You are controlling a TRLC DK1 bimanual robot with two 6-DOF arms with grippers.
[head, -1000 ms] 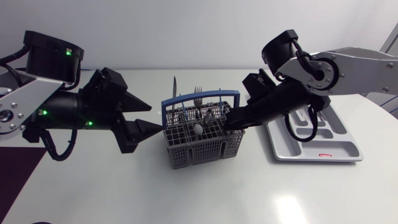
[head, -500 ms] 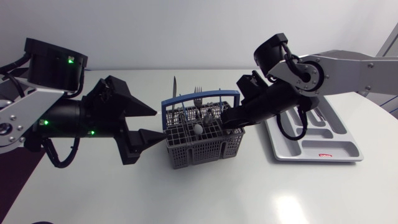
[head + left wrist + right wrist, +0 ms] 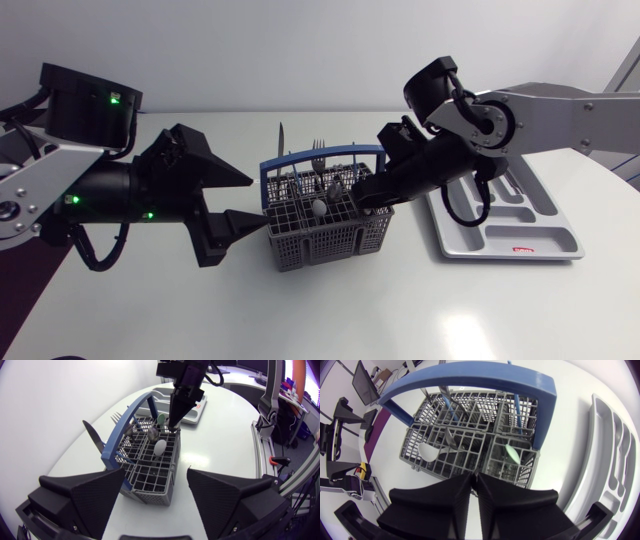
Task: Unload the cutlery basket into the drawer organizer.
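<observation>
Left arm (image 3: 100, 190), green-lit, and right arm (image 3: 560, 105) have silver-grey links, black joints, looping black cables.

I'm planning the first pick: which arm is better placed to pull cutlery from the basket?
Right. The right gripper is at the basket's rim, over the cutlery, and the organizer lies on that arm's side. The left gripper is open at the basket's other end.
</observation>
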